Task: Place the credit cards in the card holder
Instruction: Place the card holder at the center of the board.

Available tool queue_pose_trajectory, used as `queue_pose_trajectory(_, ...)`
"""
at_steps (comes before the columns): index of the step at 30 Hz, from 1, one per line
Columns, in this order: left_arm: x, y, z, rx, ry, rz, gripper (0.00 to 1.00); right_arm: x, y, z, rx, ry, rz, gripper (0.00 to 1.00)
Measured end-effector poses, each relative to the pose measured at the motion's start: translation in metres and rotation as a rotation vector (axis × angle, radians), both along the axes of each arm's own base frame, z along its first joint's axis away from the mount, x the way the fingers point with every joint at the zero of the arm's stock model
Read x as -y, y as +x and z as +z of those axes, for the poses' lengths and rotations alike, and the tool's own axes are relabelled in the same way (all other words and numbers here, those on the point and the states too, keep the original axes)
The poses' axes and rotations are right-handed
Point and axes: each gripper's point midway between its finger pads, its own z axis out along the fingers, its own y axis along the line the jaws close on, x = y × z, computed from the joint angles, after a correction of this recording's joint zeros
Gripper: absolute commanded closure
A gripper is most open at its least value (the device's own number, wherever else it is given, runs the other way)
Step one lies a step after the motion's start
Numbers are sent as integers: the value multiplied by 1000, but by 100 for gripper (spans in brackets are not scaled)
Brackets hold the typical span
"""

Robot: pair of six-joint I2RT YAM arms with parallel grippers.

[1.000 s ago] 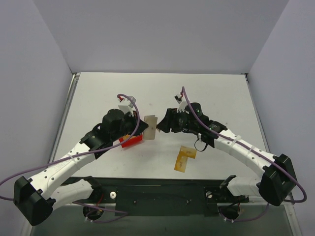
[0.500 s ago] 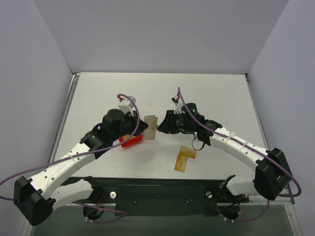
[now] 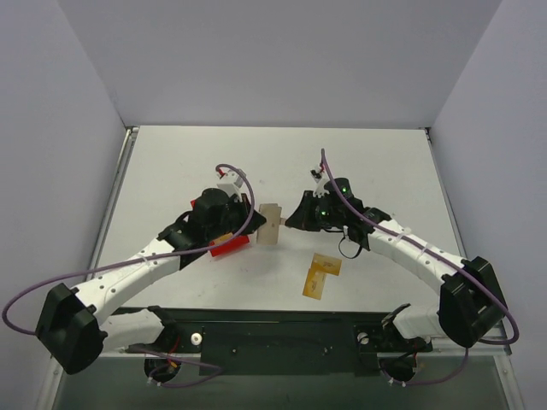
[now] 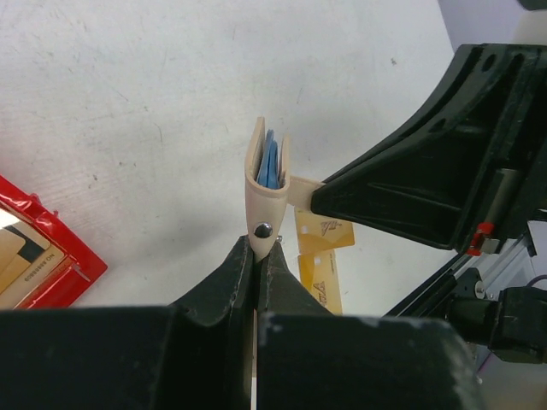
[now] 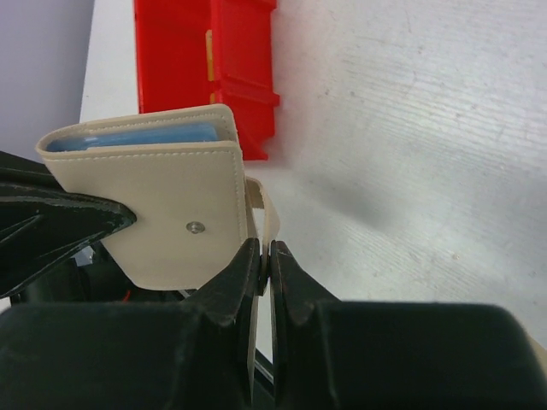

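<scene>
Both clenched on the card holder [image 4: 267, 184]: left claw [image 4: 256, 248] at its edge, right claw [image 5: 261, 256] on its tab [image 5: 267, 213].

Beige card holder [image 3: 272, 224] folded, orange credit cards [image 3: 318, 275] overlapping

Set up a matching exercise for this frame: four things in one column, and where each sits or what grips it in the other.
Things:
1. card holder
2. snap tab
3. credit cards
4. red bin

Places or states:
A. overlapping on the table, right of centre
B. pinched by the right gripper
C. on the table, left of centre
D. clamped by the left gripper

Pairs: 1-D, 2-B, 3-A, 4-C
</scene>
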Motion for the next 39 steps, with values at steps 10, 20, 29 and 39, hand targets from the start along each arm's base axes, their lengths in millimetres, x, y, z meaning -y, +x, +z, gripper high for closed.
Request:
queue_pose_trajectory(10,27,9,-74,-156,22,-37,88,22,-9,-28,-108,-62,-31,100)
queue_pose_trajectory(20,28,8,-107,-229,66,-31,49,32,-14,-55,-195,-126,-34,100)
queue_pose_trajectory(29,23,8,-111,-235,90,-15,47,37,-16,-68,-227,-162,-28,100)
queue_pose_trajectory(39,17,7,-112,-233,108,4,46,45,-20,-86,-269,-221,-35,84)
